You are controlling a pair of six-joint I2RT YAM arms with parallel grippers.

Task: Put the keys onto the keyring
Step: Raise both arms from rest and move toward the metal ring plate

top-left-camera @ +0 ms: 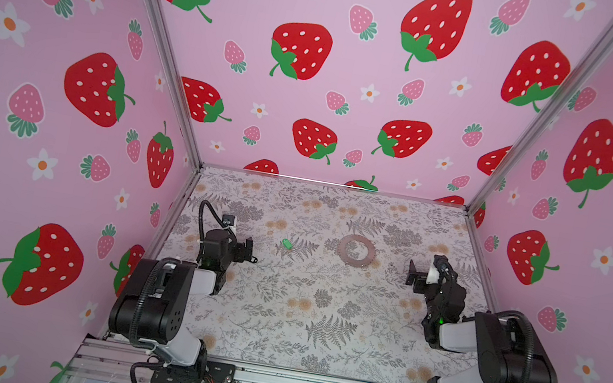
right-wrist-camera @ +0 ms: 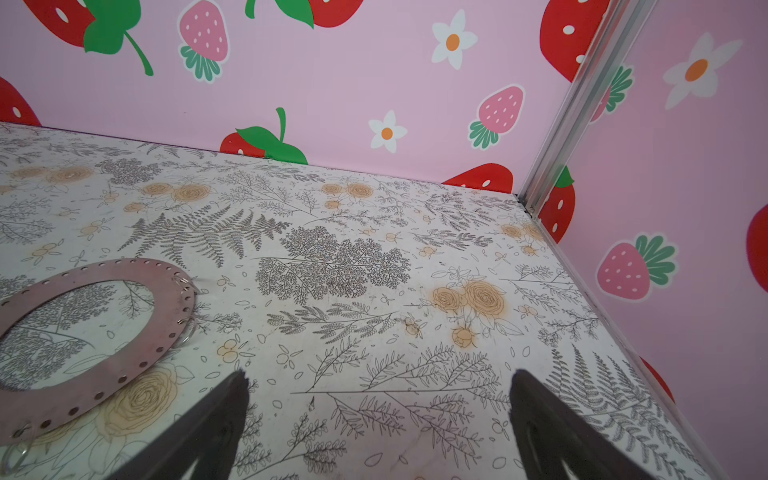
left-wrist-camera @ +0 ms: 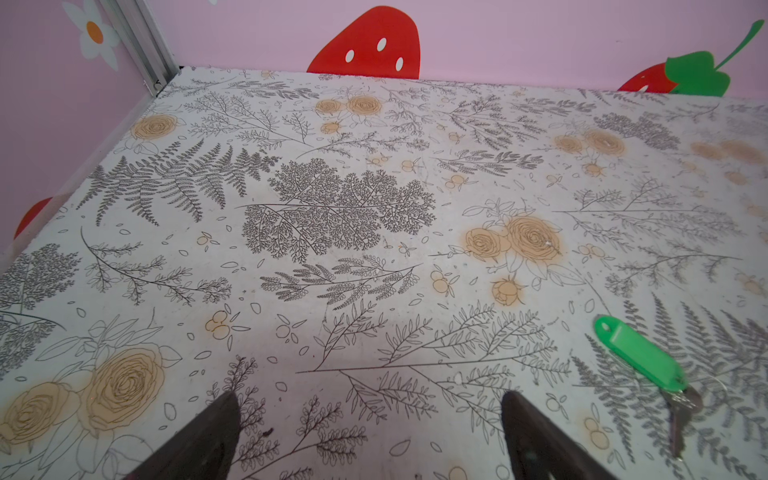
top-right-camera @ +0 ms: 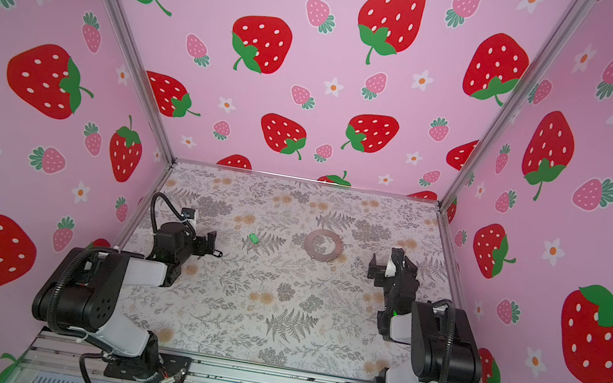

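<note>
Aim: left gripper (top-left-camera: 250, 252) and right gripper (top-left-camera: 414, 278) gape empty; we should pinch the green key (top-left-camera: 287, 243), at the left's two o'clock, crosswise.

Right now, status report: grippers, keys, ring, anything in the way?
Left gripper open, empty. Right gripper open, empty. Green key on table, apart from ring; a black key tag also seen by the left gripper. Nothing between them.
</note>
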